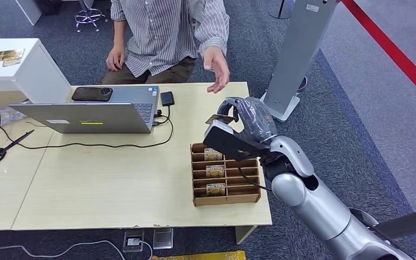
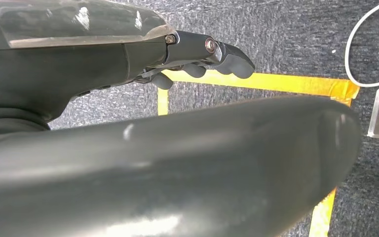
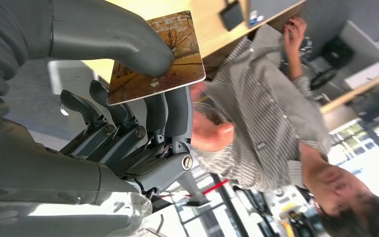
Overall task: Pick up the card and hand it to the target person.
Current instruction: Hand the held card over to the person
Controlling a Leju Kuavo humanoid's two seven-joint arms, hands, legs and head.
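Now the right robot hand [image 1: 238,122], pinching the card [image 3: 159,59], should carry it level toward the person's open hand [image 1: 216,67] beyond.

The robot's silver right arm [image 1: 309,200] reaches forward and up from the lower right, its wrist bent so that the dark, many-fingered right hand [image 1: 244,122] hangs above the far end of the brown cardboard slotted tray [image 1: 226,196]. In the right wrist view this hand's thick grey thumb [image 3: 123,42] presses a brown picture-printed card [image 3: 175,64] against the darker fingers [image 3: 172,116] beneath it, so the card is pinched flat between them. The dark left hand [image 2: 128,54] points down at the grey carpet, its fingers [image 2: 229,61] loosely curled with nothing in them.
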